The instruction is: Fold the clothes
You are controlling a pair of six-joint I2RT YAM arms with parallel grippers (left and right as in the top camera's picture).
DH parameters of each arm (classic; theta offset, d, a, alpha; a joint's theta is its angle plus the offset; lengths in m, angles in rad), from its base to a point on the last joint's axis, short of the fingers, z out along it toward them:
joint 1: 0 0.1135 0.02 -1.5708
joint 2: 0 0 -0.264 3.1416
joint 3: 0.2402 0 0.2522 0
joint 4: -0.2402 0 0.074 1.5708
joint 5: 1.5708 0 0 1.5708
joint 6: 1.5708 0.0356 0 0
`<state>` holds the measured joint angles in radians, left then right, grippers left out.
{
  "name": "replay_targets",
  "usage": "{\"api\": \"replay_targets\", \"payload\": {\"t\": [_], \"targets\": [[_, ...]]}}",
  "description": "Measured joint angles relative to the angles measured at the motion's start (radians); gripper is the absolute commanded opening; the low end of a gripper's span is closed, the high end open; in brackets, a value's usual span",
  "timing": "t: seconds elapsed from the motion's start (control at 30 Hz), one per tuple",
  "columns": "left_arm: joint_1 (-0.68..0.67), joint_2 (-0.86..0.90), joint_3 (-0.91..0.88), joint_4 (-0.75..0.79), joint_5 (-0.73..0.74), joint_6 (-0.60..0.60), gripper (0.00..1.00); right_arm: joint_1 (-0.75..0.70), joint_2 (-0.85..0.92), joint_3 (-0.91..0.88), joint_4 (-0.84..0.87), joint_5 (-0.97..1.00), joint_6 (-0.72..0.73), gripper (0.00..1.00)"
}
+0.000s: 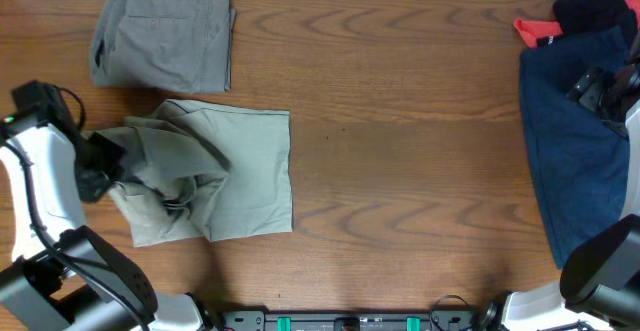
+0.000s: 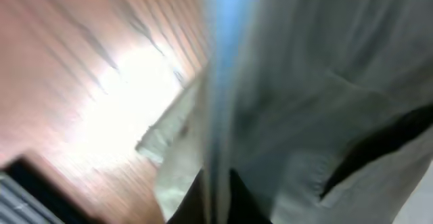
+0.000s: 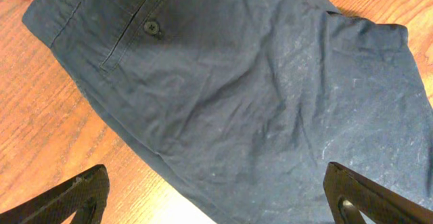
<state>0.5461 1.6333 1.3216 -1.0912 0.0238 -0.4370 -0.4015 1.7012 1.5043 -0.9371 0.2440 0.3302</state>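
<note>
The brown wood-grain surface (image 1: 400, 171) fills the overhead view. The largest garment on it is the dark navy pair (image 1: 570, 161). It lies spread flat along the right edge and runs from near the far side down toward the near edge. Seen close from the right wrist, the cloth (image 3: 257, 95) is lightly creased and has a stitched pocket slit.

Left of centre is the light khaki-beige pair (image 1: 250, 171). Its right part lies flat and square-edged, while its left part is lifted and bunched into a rumpled heap. Beyond it, at the far left corner, the grey-olive pair (image 1: 165, 31) sits folded into a neat block, apart from the khaki cloth.

At the far right corner a black garment (image 1: 595, 11) lies just beyond the navy pair's upper end. A small red piece (image 1: 535, 31) shows just beside it.

The left tool (image 1: 100, 166) is at the bunched left edge of the khaki pair. In the blurred left wrist view, the pale blue waistband lining (image 2: 230, 61) runs straight down between dark fingers at the bottom of the picture, so the tool is pinching that khaki cloth. The right tool (image 1: 600, 89) hangs over the upper part of the navy pair. Its fingers are spread wide (image 3: 216, 200), one at each lower corner of the wrist view, with nothing between them.

Smallest is a dark button (image 3: 151, 27) set just above the navy pocket slit.
</note>
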Motion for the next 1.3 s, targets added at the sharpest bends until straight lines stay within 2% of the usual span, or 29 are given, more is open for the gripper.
{"api": "replay_targets", "payload": {"t": [0.2, 0.37, 0.43, 0.47, 0.5, 0.57, 0.63, 0.67, 0.7, 0.77, 0.87, 1.0, 1.3], "targets": [[0.077, -0.018, 0.116, 0.009, -0.103, -0.008, 0.06, 0.0, 0.0, 0.0, 0.0, 0.0, 0.0, 0.99], [0.148, -0.016, 0.119, 0.042, -0.275, -0.035, 0.08, 0.0, 0.0, 0.0, 0.0, 0.0, 0.0, 0.99], [0.172, -0.016, 0.119, 0.051, -0.328, -0.037, 0.23, 0.0, 0.0, 0.0, 0.0, 0.0, 0.0, 0.99], [0.186, -0.014, 0.119, 0.055, -0.355, -0.036, 0.37, 0.0, 0.0, 0.0, 0.0, 0.0, 0.0, 0.99], [0.201, -0.014, 0.119, 0.061, -0.386, -0.039, 0.43, 0.0, 0.0, 0.0, 0.0, 0.0, 0.0, 0.99], [0.228, -0.013, 0.119, 0.075, -0.432, -0.05, 0.46, 0.0, 0.0, 0.0, 0.0, 0.0, 0.0, 0.99], [0.256, -0.013, 0.119, 0.085, -0.477, -0.049, 0.64, 0.0, 0.0, 0.0, 0.0, 0.0, 0.0, 0.99], [0.27, -0.012, 0.119, 0.09, -0.495, -0.055, 0.77, 0.0, 0.0, 0.0, 0.0, 0.0, 0.0, 0.99], [0.28, -0.012, 0.119, 0.091, -0.504, -0.053, 0.84, 0.0, 0.0, 0.0, 0.0, 0.0, 0.0, 0.99], [0.299, -0.012, 0.119, 0.093, -0.508, -0.056, 0.88, 0.0, 0.0, 0.0, 0.0, 0.0, 0.0, 0.99], [0.309, -0.012, 0.119, 0.093, -0.481, -0.062, 0.93, 0.0, 0.0, 0.0, 0.0, 0.0, 0.0, 0.99], [0.302, -0.012, 0.119, 0.094, -0.381, -0.088, 0.94, 0.0, 0.0, 0.0, 0.009, 0.001, 0.0, 0.99], [0.262, -0.012, 0.119, 0.051, 0.018, -0.113, 0.95, 0.0, 0.0, 0.0, 0.039, -0.069, 0.0, 0.99]]}}
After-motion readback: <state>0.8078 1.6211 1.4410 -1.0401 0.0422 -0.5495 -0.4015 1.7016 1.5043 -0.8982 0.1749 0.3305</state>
